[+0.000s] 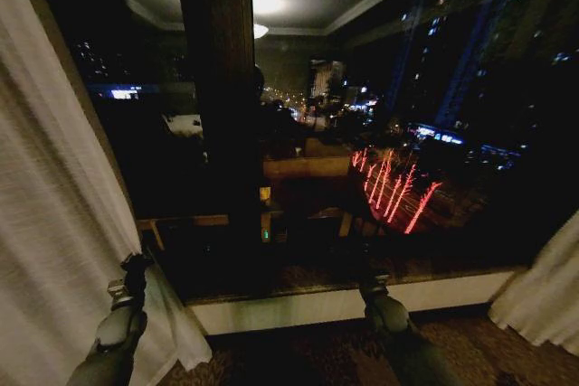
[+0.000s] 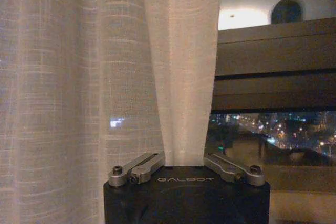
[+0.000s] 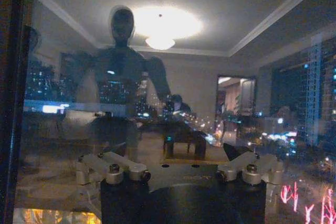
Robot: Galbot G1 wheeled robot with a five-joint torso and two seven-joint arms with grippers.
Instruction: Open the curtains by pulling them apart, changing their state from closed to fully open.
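With the left hand (image 2: 184, 167) pinching the left curtain (image 1: 54, 223) and the right hand (image 3: 181, 174) spread, empty, near the window (image 1: 362, 133), tow the fabric steadily farther left.

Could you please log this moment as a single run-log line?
curtains: parted, left panel, right panel | left claw: shut on left panel's edge | right claw: open, facing bare window glass

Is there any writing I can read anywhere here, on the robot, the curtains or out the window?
"GALBOT": printed in pale letters on the black body of the left gripper, which is shut on the curtain.
The right gripper may carry a similar mark, too faint to read.
The lit signs in the city outside the window are too small and blurred to read.
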